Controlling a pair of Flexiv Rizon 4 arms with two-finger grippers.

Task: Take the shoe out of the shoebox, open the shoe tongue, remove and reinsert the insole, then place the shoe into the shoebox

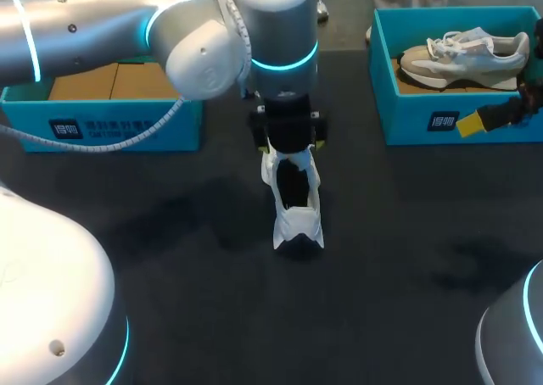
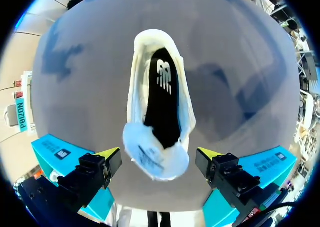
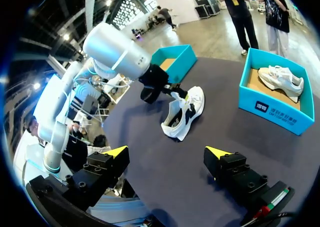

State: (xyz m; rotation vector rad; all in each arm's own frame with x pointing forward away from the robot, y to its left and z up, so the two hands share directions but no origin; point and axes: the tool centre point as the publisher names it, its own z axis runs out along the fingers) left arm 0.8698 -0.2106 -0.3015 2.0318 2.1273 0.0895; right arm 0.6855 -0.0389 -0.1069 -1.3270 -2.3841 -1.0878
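Shoe (image 1: 297, 200): white, on the dark table (image 1: 170, 266), about midway between the two boxes and outside both. Its opening faces up, with the black insole (image 2: 161, 104) seated inside. The tongue (image 2: 155, 154) is raised at the end under my left gripper (image 2: 159, 154), which hangs right over it. The left jaws are wide open, not clamping the tongue. Right gripper (image 3: 167, 154): jaws wide apart, nothing in them, off by the front of the right shoebox (image 1: 407, 118). That box holds a second shoe (image 1: 465, 56). Left shoebox (image 1: 127, 129) shows only brown cardboard inside.
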